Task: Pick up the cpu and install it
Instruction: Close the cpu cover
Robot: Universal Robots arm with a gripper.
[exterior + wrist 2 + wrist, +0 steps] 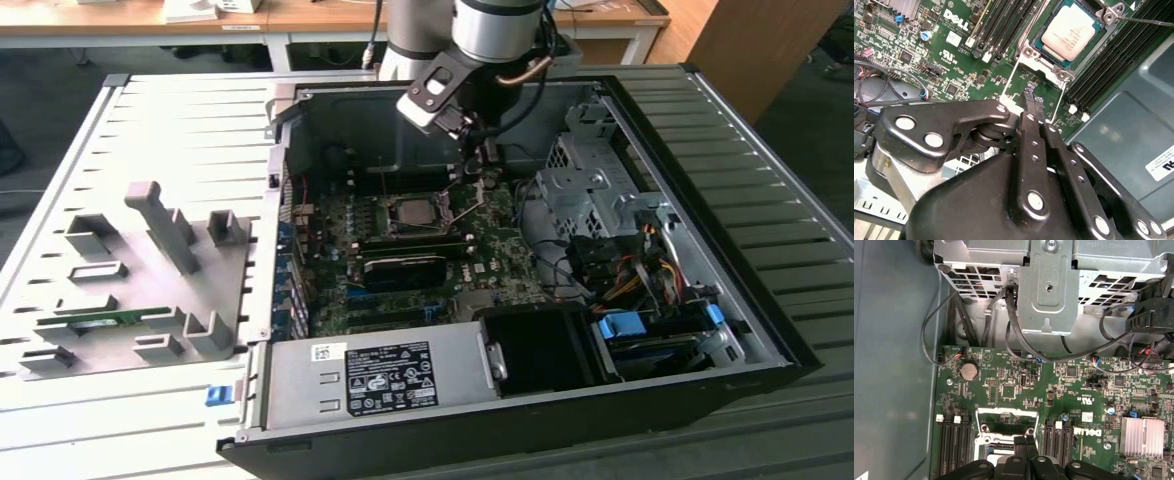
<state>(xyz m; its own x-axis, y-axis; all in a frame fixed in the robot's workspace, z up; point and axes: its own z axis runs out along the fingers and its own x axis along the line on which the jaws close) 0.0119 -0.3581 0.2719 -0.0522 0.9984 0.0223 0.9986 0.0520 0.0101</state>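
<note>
We take the cpu (pixel 416 212) as our dial's centre in the exterior view, with twelve pointing to the picture's top. It lies in the socket (pixel 1025 54) on the motherboard (pixel 505 235), inside the computer case (pixel 754 240). The gripper (pixel 483 160) hangs at two o'clock, near the socket. At three stands the drive cage (pixel 587 185), and at six the power supply (pixel 380 378). At nine, outside the case, the fixture plate (pixel 147 265) lies on the table (pixel 187 110), with a memory stick (pixel 96 321) on it at eight.
</note>
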